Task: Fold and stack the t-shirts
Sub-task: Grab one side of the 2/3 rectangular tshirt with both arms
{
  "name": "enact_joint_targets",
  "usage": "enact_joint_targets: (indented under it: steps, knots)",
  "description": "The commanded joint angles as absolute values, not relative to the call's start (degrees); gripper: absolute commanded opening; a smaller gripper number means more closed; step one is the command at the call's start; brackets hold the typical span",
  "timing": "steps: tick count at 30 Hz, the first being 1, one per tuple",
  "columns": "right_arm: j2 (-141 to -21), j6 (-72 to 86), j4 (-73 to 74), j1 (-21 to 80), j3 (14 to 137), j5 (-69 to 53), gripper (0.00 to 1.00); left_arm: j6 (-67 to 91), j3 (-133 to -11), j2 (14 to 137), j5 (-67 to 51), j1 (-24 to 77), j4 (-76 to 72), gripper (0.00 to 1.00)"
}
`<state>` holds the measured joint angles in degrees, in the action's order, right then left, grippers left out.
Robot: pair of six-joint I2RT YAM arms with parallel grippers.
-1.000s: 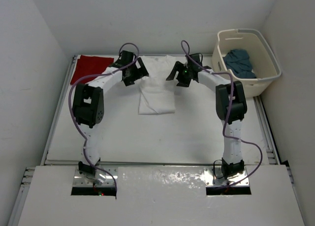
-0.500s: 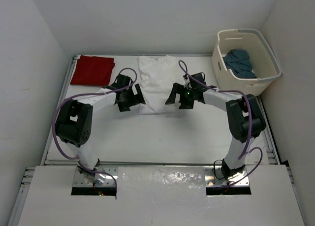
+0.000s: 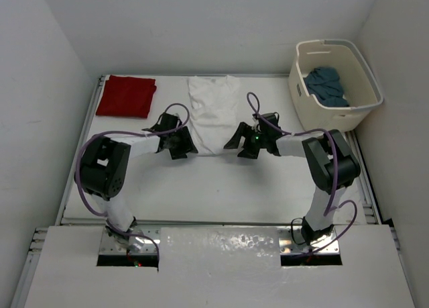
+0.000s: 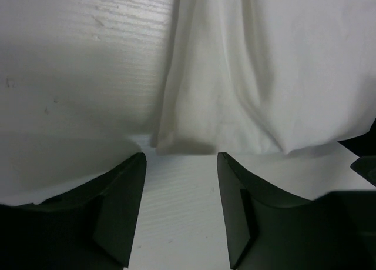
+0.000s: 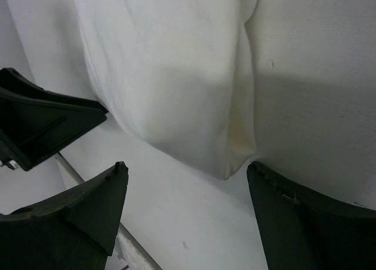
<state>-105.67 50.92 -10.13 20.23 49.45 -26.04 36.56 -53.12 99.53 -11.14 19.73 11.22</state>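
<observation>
From the top camera I see the white cloth t-shirt [image 3: 213, 113] lying flat in a long folded strip on the far middle of the white table [image 3: 221, 187]. Its near hem sits between my two arms. The left gripper [image 3: 179, 145] is low at the hem's left corner and the right gripper [image 3: 240, 141] at its right corner. From above, the black wrist housings cover both corners and I cannot make out the fingers there.

The wrist cameras settle it. On the left wrist the jaws are spread apart with bare table between them, and the shirt's hem corner lies just beyond the fingertips, touching neither. The far end of the shirt runs out of frame. On the right wrist the jaws are also spread wide and grasp nothing. The folded corner of the shirt points into the gap, nearer the right-hand finger [image 5: 282, 223], and I cannot tell whether it touches.

The deep red folded t-shirt [image 3: 126, 95] lies flat at the far left corner of the table, well apart from both arms. The dark teal-blue t-shirt [image 3: 326, 85] is crumpled inside the cream plastic laundry basket [image 3: 366, 105] at the far right, its lower part hidden by the wall.
</observation>
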Motion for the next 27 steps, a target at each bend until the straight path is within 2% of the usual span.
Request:
enact_joint_targets:
  steps: [1,2,4,5,7,8,9,10,21,24,25,26,27]
  knots:
    - [-107.49,54.66,-16.08,19.95,47.2,-24.88,0.8,36.39,-52.65,101.77,-13.62,19.6,8.0,0.49]
    - [-107.23,54.75,-16.26,19.95,46.94,-24.35,0.79,36.56,-52.39,101.95,-13.54,19.69,7.65,0.48]
    - [-106.88,54.67,-15.56,19.78,46.5,-23.38,0.69,36.91,-51.6,102.13,-13.54,19.69,6.42,0.42]
    - [-106.7,54.67,-15.47,19.86,46.32,-22.42,0.62,37.0,-51.5,102.39,-13.54,19.69,6.07,0.35]
    - [-106.61,54.84,-15.99,19.78,45.71,-21.62,0.56,37.09,-51.33,102.74,-13.1,19.69,5.19,0.32]
    - [-106.7,55.19,-16.17,19.69,45.53,-20.84,0.54,37.35,-51.5,103.01,-11.96,19.69,5.1,0.23]
    - [-107.13,55.28,-16.95,19.69,45.27,-20.13,0.49,37.35,-51.94,103.27,-11.69,19.6,5.1,0.19]
    - [-107.49,55.54,-17.05,19.43,45.18,-20.04,0.48,37.27,-52.38,103.88,-11.08,19.6,5.1,0.01]
    - [-109.51,54.76,-20.12,18.46,45.18,-17.49,0.4,37.26,-49.75,100.81,-7.91,19.69,3.17,0.0]
    - [-110.04,55.28,-21.52,18.28,44.04,-18.19,0.26,37.88,-49.66,100.9,-7.73,19.69,2.9,0.0]
    - [-109.52,55.37,-21.79,18.28,43.51,-18.19,0.19,38.32,-49.48,100.81,-7.47,19.69,2.81,0.0]
    - [-109.16,55.37,-21.71,18.28,43.07,-18.11,0.05,38.41,-48.96,100.55,-7.56,19.69,2.64,0.0]
    - [-108.73,55.2,-21.27,18.28,42.11,-17.93,0.0,38.41,-48.69,100.29,-7.56,19.69,2.46,0.0]
